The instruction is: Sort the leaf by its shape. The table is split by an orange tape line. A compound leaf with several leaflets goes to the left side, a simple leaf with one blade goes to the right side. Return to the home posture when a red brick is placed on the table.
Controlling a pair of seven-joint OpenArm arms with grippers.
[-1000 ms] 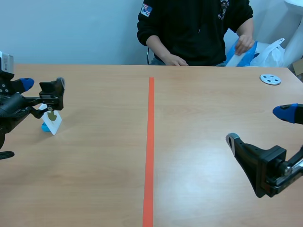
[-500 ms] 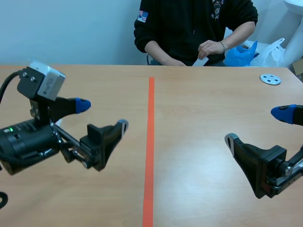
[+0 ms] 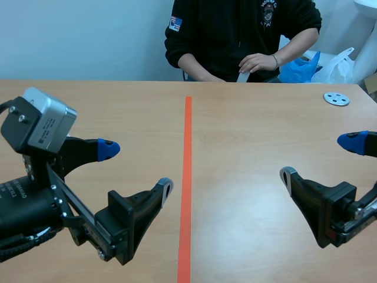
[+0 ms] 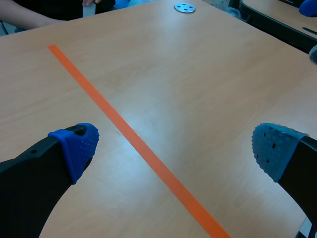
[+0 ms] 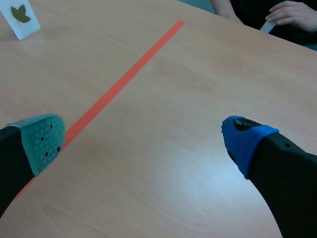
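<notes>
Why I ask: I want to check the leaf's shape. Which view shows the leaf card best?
The right wrist view: the leaf card stands across the orange tape line, ahead of the right gripper, its green leaf facing the camera. The scene view and left wrist view show none of it.

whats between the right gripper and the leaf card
No object. The right wrist view shows only bare table crossed by the orange tape line, with the leaf card beyond the line from the open right gripper.
</notes>
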